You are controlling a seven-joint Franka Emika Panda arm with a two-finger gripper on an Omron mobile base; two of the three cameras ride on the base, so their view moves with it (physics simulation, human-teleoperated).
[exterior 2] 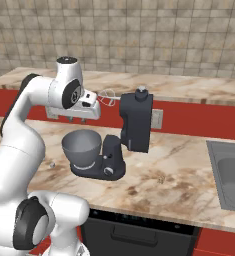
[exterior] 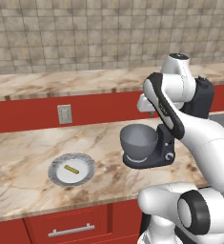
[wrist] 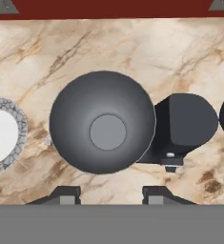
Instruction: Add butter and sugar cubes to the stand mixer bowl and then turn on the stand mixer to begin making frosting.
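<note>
The grey metal stand mixer bowl point(wrist: 104, 124) sits on the black stand mixer point(exterior: 154, 157), whose boxy head point(exterior 2: 136, 122) is tilted up with the whisk point(exterior 2: 108, 98) behind my hand. The inside of the bowl shows bare. My gripper point(wrist: 112, 195) hangs straight above the bowl, open, with nothing between its fingertips point(wrist: 68, 195). The yellow butter point(exterior: 71, 168) lies on a round grey-rimmed plate point(exterior: 87, 162) left of the mixer. A tiny pale sugar cube point(exterior: 107, 166) rests on the counter between plate and bowl, and is also a speck point(wrist: 46, 141) in the hand view.
The mixer's small knob point(exterior: 169, 156) faces the counter's front. A wall outlet point(exterior: 64, 114) sits on the red back panel. A steel sink point(exterior 2: 229, 175) lies to the right. A raised marble ledge point(exterior: 61, 83) runs behind the counter.
</note>
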